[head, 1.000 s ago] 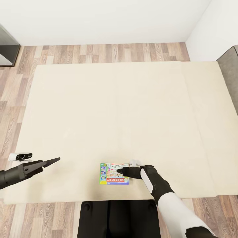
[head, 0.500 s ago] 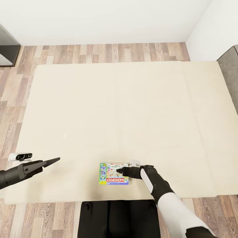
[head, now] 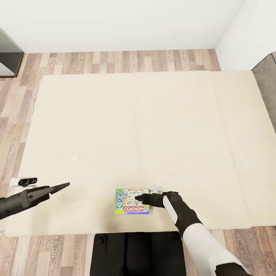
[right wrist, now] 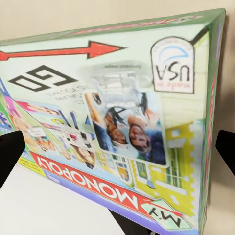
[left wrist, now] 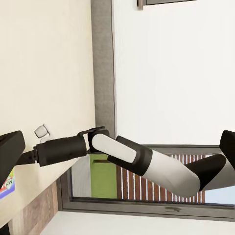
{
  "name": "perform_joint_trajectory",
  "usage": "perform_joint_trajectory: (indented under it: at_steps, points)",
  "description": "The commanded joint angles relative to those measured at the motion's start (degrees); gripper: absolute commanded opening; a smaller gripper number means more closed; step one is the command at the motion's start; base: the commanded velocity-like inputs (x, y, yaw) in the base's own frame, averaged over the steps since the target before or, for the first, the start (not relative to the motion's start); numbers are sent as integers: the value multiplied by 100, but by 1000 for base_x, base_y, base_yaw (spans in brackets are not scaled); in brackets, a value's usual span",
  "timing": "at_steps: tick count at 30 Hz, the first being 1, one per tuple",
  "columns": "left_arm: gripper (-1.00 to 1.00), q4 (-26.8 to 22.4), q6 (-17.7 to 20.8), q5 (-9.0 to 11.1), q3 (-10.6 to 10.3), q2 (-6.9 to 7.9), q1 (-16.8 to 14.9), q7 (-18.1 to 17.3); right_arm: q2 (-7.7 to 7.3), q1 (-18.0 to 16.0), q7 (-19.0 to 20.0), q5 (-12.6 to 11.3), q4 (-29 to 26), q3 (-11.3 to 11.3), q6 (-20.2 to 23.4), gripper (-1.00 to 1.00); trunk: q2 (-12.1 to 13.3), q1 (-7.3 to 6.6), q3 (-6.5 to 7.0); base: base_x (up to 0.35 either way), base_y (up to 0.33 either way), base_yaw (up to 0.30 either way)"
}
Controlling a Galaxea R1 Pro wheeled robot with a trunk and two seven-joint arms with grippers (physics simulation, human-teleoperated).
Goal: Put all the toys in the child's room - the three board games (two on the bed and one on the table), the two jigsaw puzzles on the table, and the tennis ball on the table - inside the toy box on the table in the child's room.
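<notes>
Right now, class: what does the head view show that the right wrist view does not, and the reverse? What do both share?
Head view alone: the whole beige bed, the wood-plank floor, the left gripper held over the mattress away from the box, and the right gripper at the box's edge.

Right wrist view alone: the lid's fine print, a red arrow, "GO" and a "USA" badge.

Both: the Monopoly board game lying on the bed.
</notes>
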Motion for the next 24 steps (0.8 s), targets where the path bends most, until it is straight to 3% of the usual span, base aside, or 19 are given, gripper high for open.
perform_joint_trajectory:
  at_steps: [1,24]
  points:
    - [100,0,60,-3,-1,2,-2,-22,0,-1,3,-52,-8,3,5,100,-8,4,-6,0,0,0]
    - [100,0,60,-3,-1,7,-2,-22,0,-1,4,-52,-6,4,-4,100,-8,4,-6,-17,0,0]
